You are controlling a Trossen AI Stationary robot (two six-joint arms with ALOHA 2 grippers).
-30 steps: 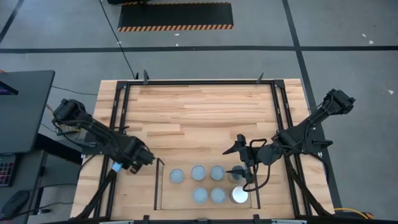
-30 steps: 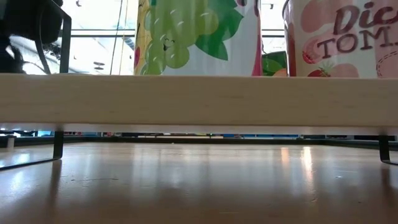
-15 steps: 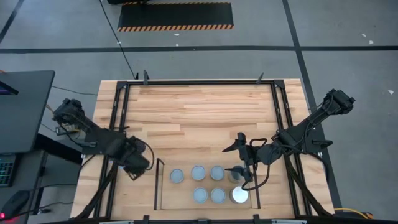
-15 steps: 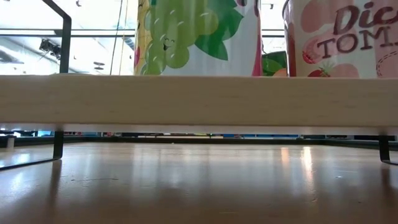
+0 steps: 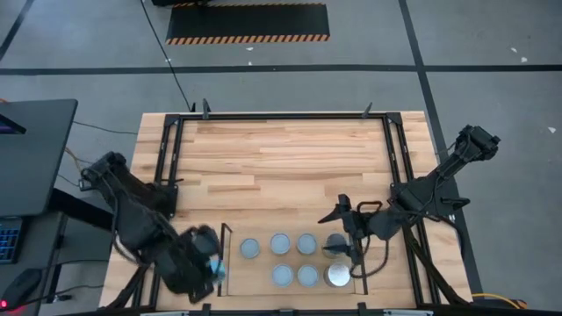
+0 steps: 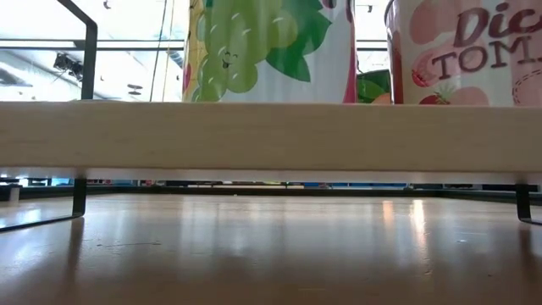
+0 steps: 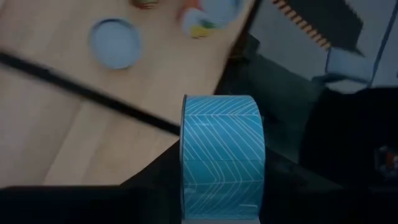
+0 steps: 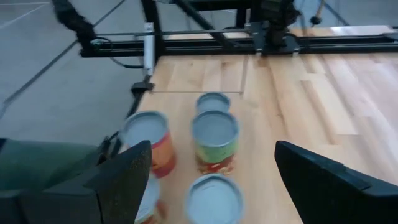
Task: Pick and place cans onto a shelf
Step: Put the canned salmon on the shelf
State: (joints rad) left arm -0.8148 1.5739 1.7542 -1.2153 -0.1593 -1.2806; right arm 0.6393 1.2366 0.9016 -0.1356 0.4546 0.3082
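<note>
Seven silver-topped cans stand in two rows in the shelf [image 5: 225, 254] at the table's near edge, among them a far-row can [image 5: 280, 243] and a bright near-right can [image 5: 338, 276]. My right gripper [image 5: 345, 231] is open above the shelf's right end, over a shaded can [image 5: 336, 243]. In the right wrist view its fingers [image 8: 212, 152] stand wide apart above a green-labelled can [image 8: 215, 134] and a red-labelled can [image 8: 146, 140]. My left gripper [image 5: 209, 265] is part open and holds a blue patterned roll just left of the shelf's left rail.
The black outer frame [image 5: 167, 158] runs round the table. Open wood [image 5: 281, 167] lies beyond the shelf. In the low view the shelf's wooden board [image 6: 271, 140] carries a grape-labelled can [image 6: 271, 51] and a tomato-labelled can [image 6: 466, 51].
My left gripper has swung toward the table's near edge and to the right, from the left frame rail to beside the shelf's left rail. My right gripper has shifted a little toward the near edge. The cans have stayed in place.
</note>
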